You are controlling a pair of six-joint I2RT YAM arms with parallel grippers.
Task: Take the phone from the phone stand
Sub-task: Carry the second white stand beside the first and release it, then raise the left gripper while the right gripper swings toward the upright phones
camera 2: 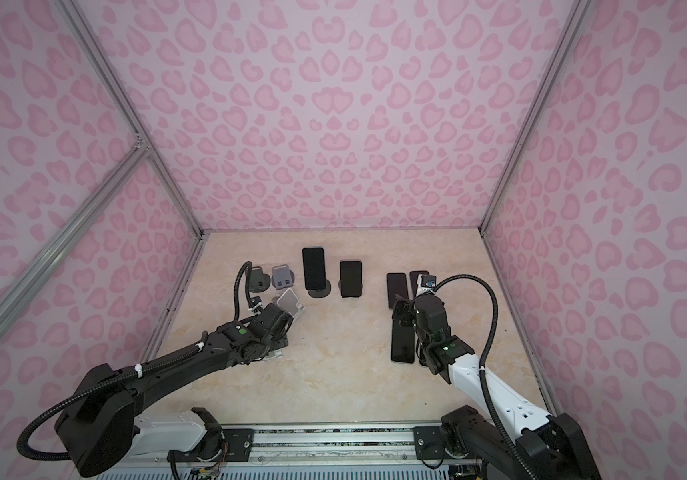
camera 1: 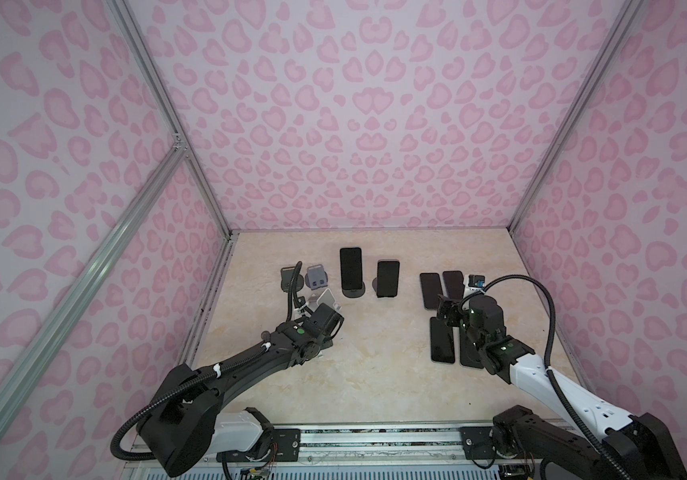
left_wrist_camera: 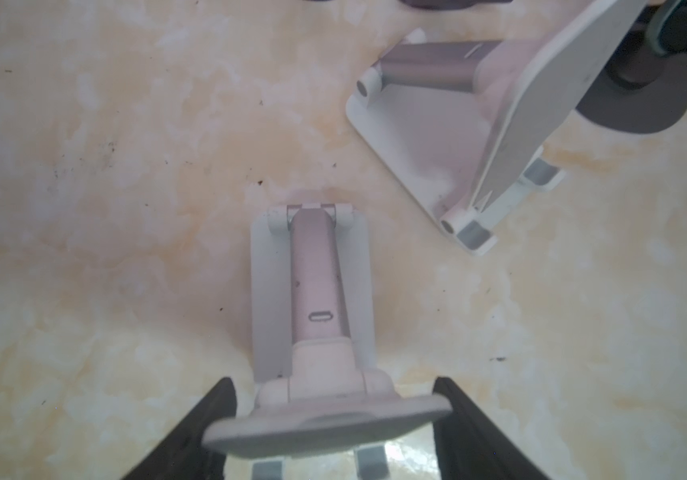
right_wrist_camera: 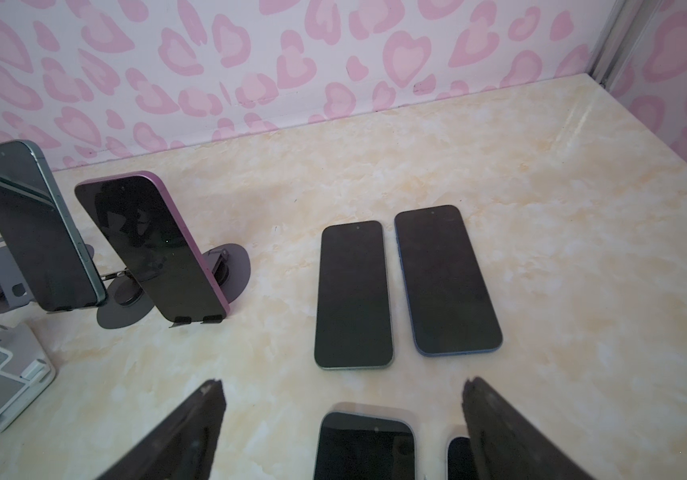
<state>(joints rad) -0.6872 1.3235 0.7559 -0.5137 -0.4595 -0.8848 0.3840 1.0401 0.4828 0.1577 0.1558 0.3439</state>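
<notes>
Removal step pending: tall phone (camera 1: 350, 272) and short phone (camera 1: 387, 278) sit on dark stands (camera 1: 354, 293), upper centre in both top views. The right hand (right_wrist_camera: 342, 381) is released and empty above the flat phones (right_wrist_camera: 353, 295). The left hand (left_wrist_camera: 333, 380) straddles an empty white stand (left_wrist_camera: 316, 270); whether it grips cannot be told. Next move: grasp the short phone's edges and lift it clear of the lip.

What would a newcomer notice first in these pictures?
Walls printed with pink hearts enclose the beige marbled table on three sides. At the back middle, a green-edged phone and a purple-edged phone lean on round dark stands; to their right, four black phones lie flat by the open right gripper.
</notes>
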